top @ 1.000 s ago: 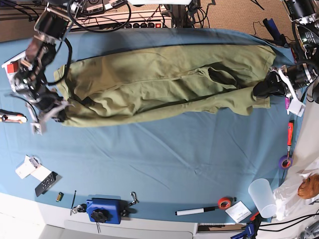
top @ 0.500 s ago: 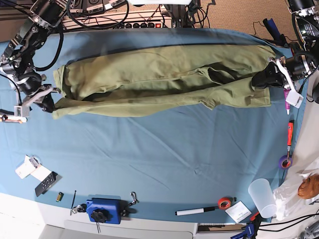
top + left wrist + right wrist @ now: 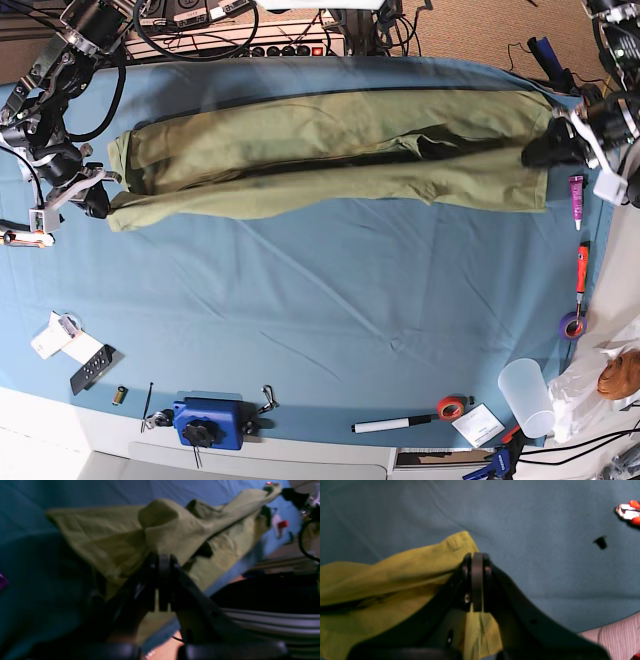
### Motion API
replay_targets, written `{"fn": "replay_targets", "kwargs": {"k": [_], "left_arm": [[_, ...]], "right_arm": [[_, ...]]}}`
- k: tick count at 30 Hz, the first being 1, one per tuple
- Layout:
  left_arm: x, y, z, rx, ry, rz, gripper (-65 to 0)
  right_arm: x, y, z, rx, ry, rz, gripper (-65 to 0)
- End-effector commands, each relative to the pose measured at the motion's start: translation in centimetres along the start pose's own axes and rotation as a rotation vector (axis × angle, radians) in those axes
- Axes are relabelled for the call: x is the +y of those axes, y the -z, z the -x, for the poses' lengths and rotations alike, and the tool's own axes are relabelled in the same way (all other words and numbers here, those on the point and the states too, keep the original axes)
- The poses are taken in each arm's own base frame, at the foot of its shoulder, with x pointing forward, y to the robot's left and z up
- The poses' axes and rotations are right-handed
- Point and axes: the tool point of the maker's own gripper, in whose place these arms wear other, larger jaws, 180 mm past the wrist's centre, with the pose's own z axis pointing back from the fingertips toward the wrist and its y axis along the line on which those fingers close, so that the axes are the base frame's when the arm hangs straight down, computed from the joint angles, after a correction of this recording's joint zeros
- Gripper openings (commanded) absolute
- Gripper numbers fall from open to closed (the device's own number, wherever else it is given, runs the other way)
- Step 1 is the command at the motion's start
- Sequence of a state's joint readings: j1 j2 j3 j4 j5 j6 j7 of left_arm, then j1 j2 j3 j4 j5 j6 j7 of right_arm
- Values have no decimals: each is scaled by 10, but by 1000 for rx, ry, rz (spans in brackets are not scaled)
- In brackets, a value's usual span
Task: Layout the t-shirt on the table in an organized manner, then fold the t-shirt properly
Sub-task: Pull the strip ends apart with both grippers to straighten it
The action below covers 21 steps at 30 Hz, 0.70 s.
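The olive-green t-shirt [image 3: 330, 150] is stretched across the far half of the blue-teal table [image 3: 330, 300], pulled taut between both grippers. My left gripper [image 3: 545, 152] is at the base view's right, shut on the shirt's edge [image 3: 160, 552]. My right gripper [image 3: 100, 205] is at the base view's left, shut on the shirt's other end [image 3: 460, 542]. In both wrist views the jaws are pressed together with green cloth pinched between them. The shirt [image 3: 382, 580] is folded lengthwise with creases along it. No white tag shows.
Along the front edge lie a blue device [image 3: 210, 422], a marker [image 3: 392, 424], a red tape roll [image 3: 452, 407], a clear cup [image 3: 527, 395] and a remote [image 3: 96, 368]. An orange tool [image 3: 582, 270] and purple tape [image 3: 572, 324] lie at the right. Cables and a power strip [image 3: 260, 45] run behind.
Both grippers have moved apart and toward the table's far side, pulling the shirt out longer and flatter. The sagging front fold has straightened. Both stay shut on the shirt.
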<state>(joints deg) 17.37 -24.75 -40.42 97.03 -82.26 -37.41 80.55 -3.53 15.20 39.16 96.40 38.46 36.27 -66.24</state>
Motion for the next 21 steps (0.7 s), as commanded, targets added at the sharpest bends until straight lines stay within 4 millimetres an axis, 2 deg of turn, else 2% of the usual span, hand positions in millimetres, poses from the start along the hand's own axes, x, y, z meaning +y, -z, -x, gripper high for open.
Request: {"fn": "replay_targets", "kwargs": {"k": [1, 11, 16, 21], "left_arm": [[-4, -6, -10, -28, 25, 13, -650], [-3, -10, 13, 21, -17, 2, -650], [-1, -13, 29, 62, -38, -20, -650], [6, -15, 42, 110, -42, -61, -650]], "right_arm": [[-2, -5, -16, -48, -25, 2, -650], [-5, -12, 21, 40, -17, 12, -650], [-14, -15, 37, 95, -23, 57, -650], [-23, -16, 41, 119, -23, 109, -650]]}}
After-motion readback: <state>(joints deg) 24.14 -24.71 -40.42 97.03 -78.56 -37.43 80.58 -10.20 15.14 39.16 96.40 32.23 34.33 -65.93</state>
